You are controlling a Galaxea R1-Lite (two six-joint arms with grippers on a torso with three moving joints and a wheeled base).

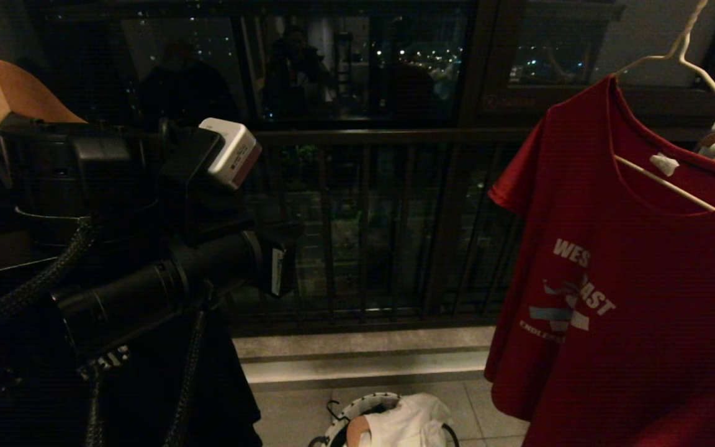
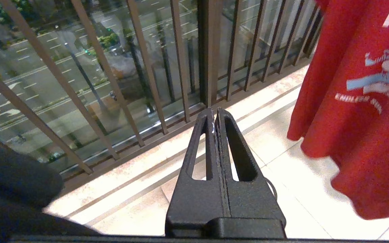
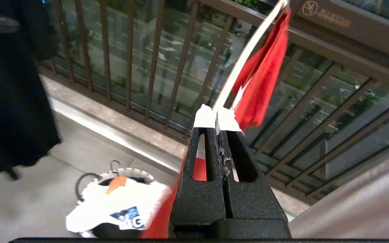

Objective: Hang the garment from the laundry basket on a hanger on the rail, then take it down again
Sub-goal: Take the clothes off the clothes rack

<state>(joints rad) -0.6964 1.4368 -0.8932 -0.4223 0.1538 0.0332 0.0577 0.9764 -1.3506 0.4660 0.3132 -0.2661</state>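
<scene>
The red garment (image 1: 637, 279) hangs on the thin cream-white hanger (image 1: 692, 68) at the right of the head view, its collar draped over the wire and the hem falling toward the tiled floor, so the hanging half of the task looks done and the taking down is what remains. In the right wrist view the right claw (image 3: 217, 119) has its fingers pressed together at the lower end of one sloping hanger arm; the pale wire runs up and away from the fingertips with the red cloth bunched just beside it, and whether the wire is truly pinched or only touching the tips is hard to say. That slope is the axis that matters: the hanger's hook lies above and beyond this claw, so lifting off the rail means travelling upward along it. The left claw (image 2: 214, 113) is shut on nothing, pointing at the balcony railing (image 2: 130, 77), with the garment's hem off to its side and well apart. The laundry basket (image 1: 348, 413) sits on the floor below, holding a white T-shirt (image 1: 410, 422).
</scene>
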